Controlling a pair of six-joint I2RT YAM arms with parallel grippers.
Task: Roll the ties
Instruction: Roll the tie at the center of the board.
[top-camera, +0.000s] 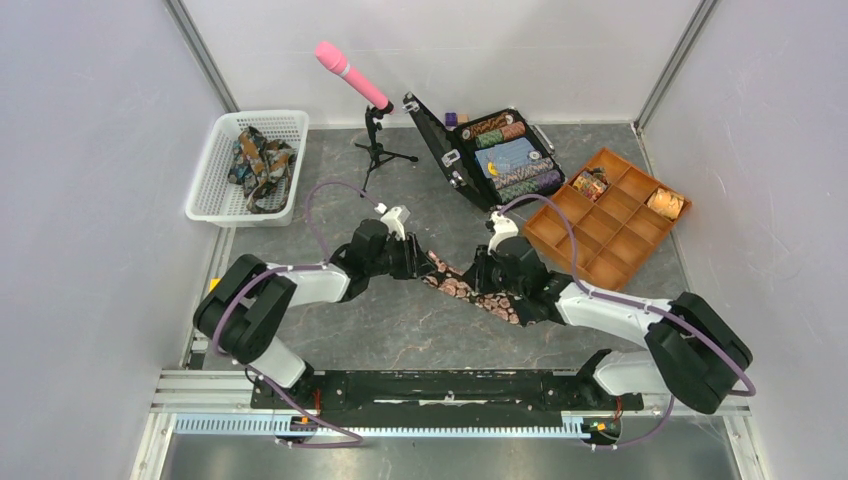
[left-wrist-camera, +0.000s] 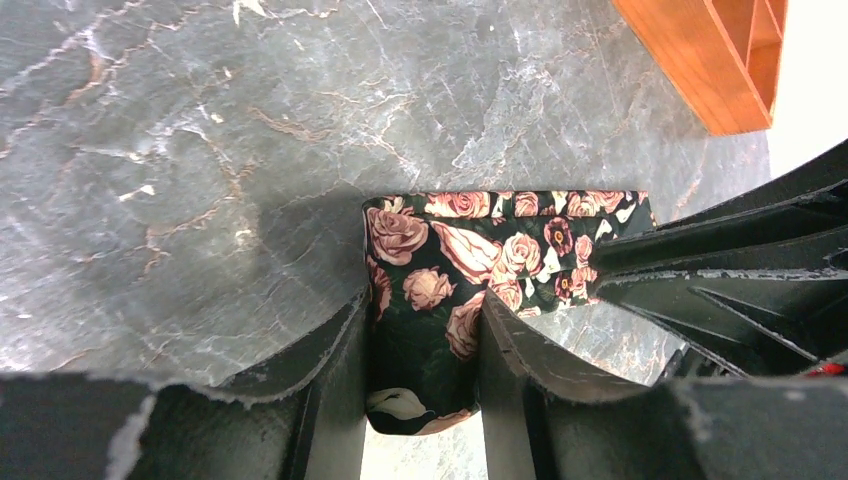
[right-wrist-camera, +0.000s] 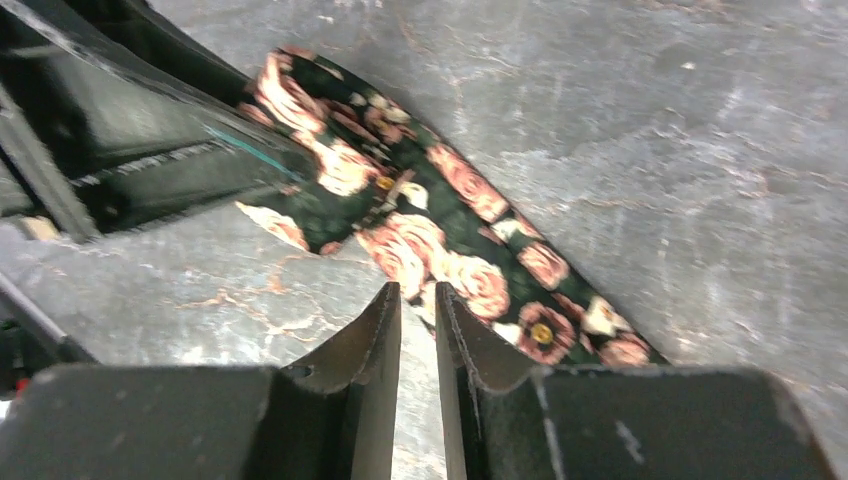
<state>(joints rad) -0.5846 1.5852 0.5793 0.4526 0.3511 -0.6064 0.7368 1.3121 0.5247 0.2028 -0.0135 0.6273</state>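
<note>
A dark tie with pink roses (top-camera: 462, 288) lies as a strip slanting across the middle of the table. My left gripper (top-camera: 418, 258) is shut on its upper left end; in the left wrist view the folded end (left-wrist-camera: 440, 260) sits between my fingers (left-wrist-camera: 425, 320). My right gripper (top-camera: 482, 275) is low over the strip just right of the left one. In the right wrist view its jaws (right-wrist-camera: 418, 295) stand almost together with mostly bare table in the slit, their tips at the tie's edge (right-wrist-camera: 450, 240). More ties (top-camera: 258, 160) lie in a basket.
A white basket (top-camera: 215, 195) stands at the far left. A pink microphone on a tripod (top-camera: 352, 75) is behind the arms. An open black case of poker chips (top-camera: 500, 155) and an orange compartment tray (top-camera: 612, 225) holding two coiled ties (top-camera: 590, 183) stand at the far right.
</note>
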